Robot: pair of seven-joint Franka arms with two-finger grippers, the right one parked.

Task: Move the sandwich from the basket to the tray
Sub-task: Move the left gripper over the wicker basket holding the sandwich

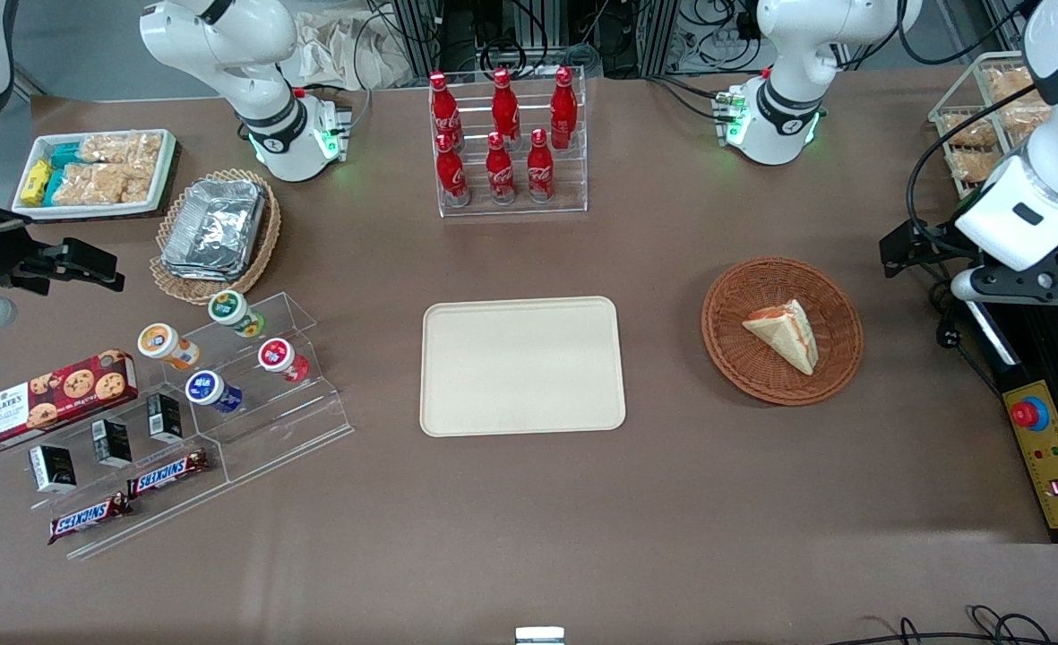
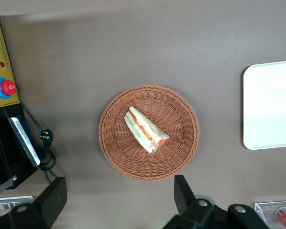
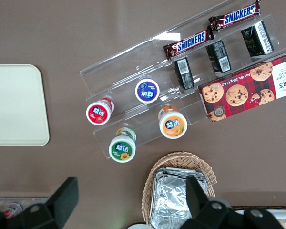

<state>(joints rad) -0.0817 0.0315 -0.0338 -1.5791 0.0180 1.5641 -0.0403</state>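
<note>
Taking the front view as a clock face, the parked arm's end of the table holds a white snack tray [image 1: 94, 170] at about ten o'clock. A red cookie box [image 1: 49, 399] and two Snickers bars [image 1: 166, 472] sit around eight. Just beside the snack tray, at its four o'clock, a lighter wicker basket [image 1: 260, 246] carries stacked foil trays [image 1: 215, 231]. Nearer the front camera, a clear stepped stand [image 1: 313, 408] bears four small lidded cups [image 1: 278, 354].

At twelve o'clock a clear rack [image 1: 573, 202] holds six red cola bottles [image 1: 499, 166], all upright. The tray [image 1: 521, 365] lies flat at the middle of the table, nearer the camera than the rack, with nothing on it.

At the tray's three o'clock, apart from it, is the basket [image 1: 744, 358]. The sandwich [image 1: 784, 336] lies inside it, close to the centre and reaching toward the rim at about five o'clock. In the left wrist view its orange-red and green layers show along one edge [image 2: 145, 130], and the woven basket [image 2: 176, 114] surrounds it on all sides.

The gripper [image 1: 909, 251] hangs at roughly two o'clock from the basket, toward the working arm's end of the table, touching neither basket nor sandwich. In the wrist view its two dark fingers [image 2: 183, 191] are spread wide and grip nothing. A yellow control box [image 1: 1053, 452] with a red button sits at the table's edge, at about four o'clock
</note>
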